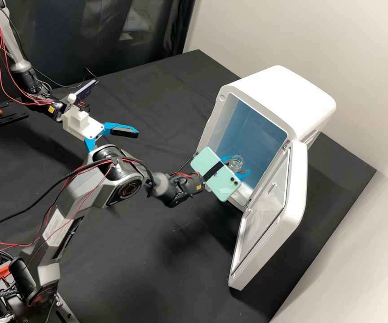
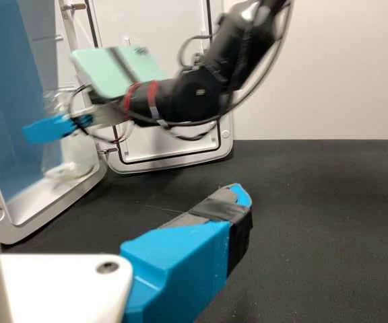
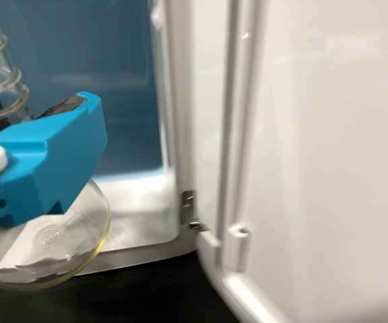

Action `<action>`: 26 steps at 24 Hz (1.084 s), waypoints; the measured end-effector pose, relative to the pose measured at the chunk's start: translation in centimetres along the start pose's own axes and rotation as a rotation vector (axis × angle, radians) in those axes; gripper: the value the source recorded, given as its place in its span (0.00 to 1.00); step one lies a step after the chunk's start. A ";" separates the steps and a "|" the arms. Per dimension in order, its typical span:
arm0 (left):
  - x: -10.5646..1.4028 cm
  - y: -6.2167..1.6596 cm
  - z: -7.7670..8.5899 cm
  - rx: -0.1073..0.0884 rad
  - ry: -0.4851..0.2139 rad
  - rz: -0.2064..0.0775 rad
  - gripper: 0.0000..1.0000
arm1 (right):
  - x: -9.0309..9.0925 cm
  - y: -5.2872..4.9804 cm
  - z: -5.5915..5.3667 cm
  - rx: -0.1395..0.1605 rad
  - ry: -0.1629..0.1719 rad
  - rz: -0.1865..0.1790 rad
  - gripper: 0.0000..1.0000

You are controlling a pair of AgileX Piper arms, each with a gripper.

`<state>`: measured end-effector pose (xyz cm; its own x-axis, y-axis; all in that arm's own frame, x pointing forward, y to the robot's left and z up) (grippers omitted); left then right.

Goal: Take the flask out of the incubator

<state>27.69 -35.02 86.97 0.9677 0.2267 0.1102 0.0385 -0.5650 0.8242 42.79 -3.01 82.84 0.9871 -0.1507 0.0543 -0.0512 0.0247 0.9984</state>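
Observation:
A white incubator (image 1: 288, 96) with a blue inside stands at the right of the bench, its door (image 1: 272, 206) swung open. At its opening my right gripper (image 1: 237, 167) is shut on the neck of a clear glass flask (image 1: 235, 161). In the right wrist view a blue finger (image 3: 52, 155) crosses the flask (image 3: 49, 249), whose round base hangs tilted over the incubator's front sill (image 3: 140, 202). The left wrist view shows the flask (image 2: 66, 158) beside the blue inner wall (image 2: 5, 101). My left gripper (image 1: 108, 137) is open and holds nothing, above the bench well left of the incubator.
The open door (image 3: 315, 161) stands close beside the flask on the right arm's side. A mint-green phone (image 1: 215, 174) is strapped to the right wrist. Red and black cables run along both arms. Bare black bench (image 1: 167, 260) lies in front of the incubator.

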 end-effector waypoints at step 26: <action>-0.5 0.27 -0.4 -0.003 0.013 0.008 1.00 | -16.3 -0.5 8.4 -0.039 0.033 -0.251 0.00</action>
<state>27.11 -34.99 87.34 0.9646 0.2325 0.1244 0.0298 -0.5648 0.8247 25.47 -8.91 81.64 0.9724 -0.1250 -0.1968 0.2018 0.0290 0.9790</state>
